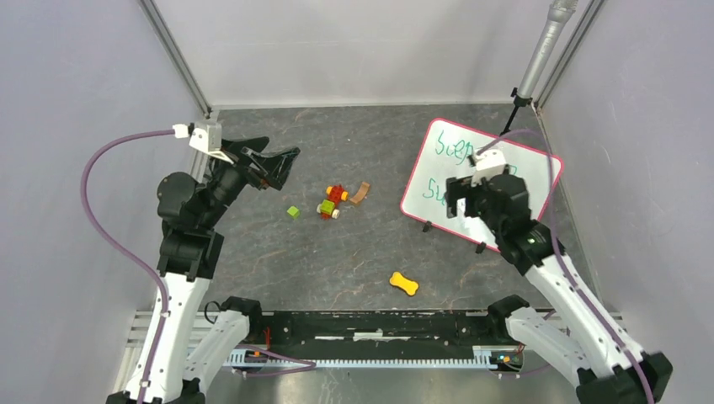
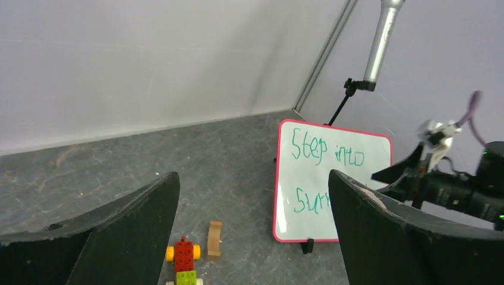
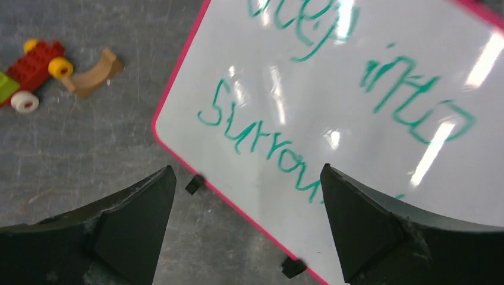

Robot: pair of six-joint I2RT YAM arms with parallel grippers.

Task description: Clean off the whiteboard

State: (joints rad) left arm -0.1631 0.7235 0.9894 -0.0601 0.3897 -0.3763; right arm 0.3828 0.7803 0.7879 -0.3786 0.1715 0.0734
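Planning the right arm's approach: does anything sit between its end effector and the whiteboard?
Nothing visible. The open right end effector faces the whiteboard directly; the toy bricks lie off to one side.

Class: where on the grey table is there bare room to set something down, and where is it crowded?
Bare: the far strip between the back wall and the red-and-green toy brick cluster; the near patch between the small green cube and the orange bone-shaped toy. Crowded: around that cluster and the pink-framed whiteboard.
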